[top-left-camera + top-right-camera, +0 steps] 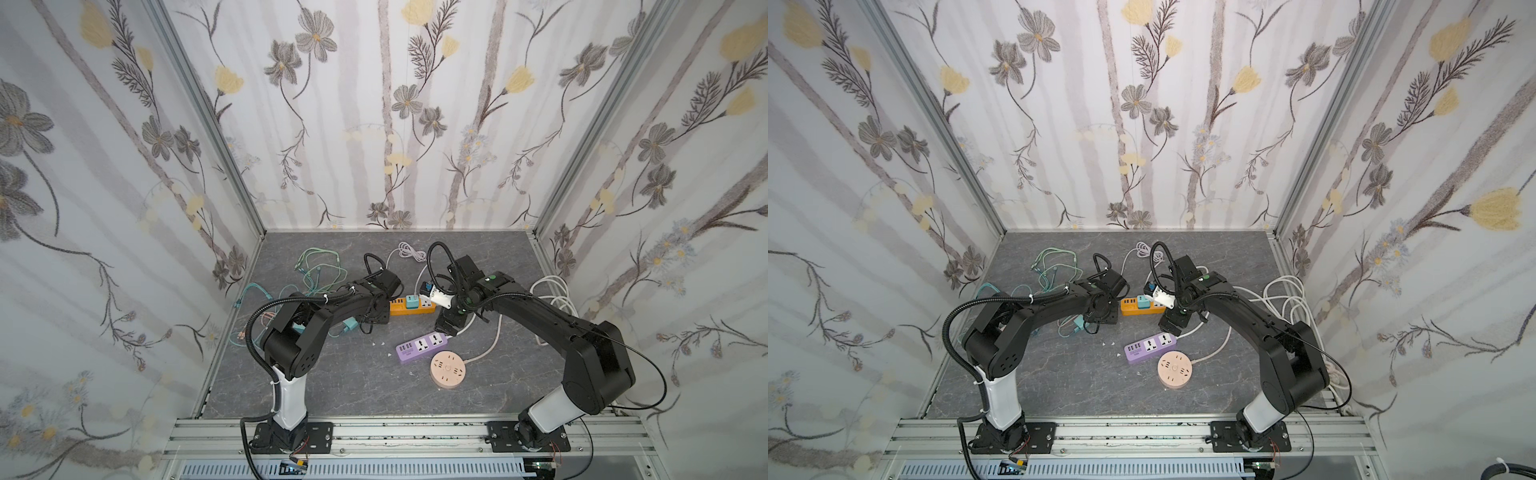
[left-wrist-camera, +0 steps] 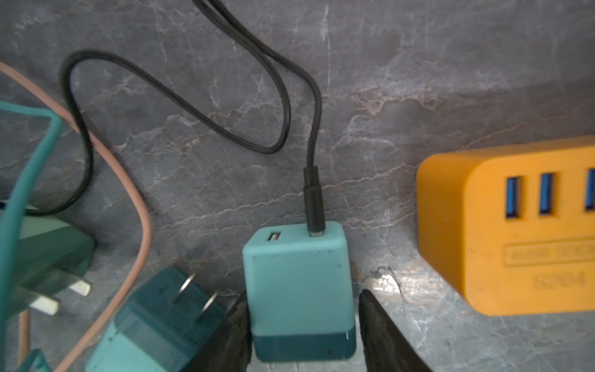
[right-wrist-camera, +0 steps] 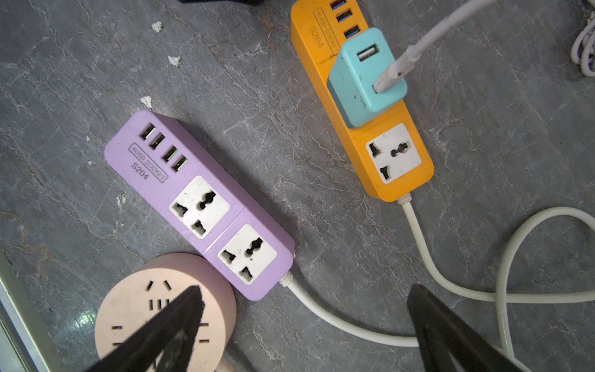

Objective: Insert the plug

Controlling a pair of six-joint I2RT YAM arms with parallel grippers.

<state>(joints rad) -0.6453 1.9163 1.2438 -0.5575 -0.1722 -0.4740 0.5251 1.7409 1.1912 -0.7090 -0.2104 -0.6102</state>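
My left tool (image 2: 302,299) stands half open astride the teal plug (image 2: 296,264), gripping nothing yet; I should pinch its flat sides squarely before lifting toward the orange strip (image 2: 515,241) alongside.

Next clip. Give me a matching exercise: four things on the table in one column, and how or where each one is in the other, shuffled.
Things
1. orange power strip
2. purple power strip
3. pink round socket
4. teal charger with black cable

States
A. between the fingers of the left pincer
B. round, nothing plugged in
C. rectangular, both outlets free
D. has a teal charger with a white cable plugged in

Pairs: 1-D, 2-C, 3-B, 4-A
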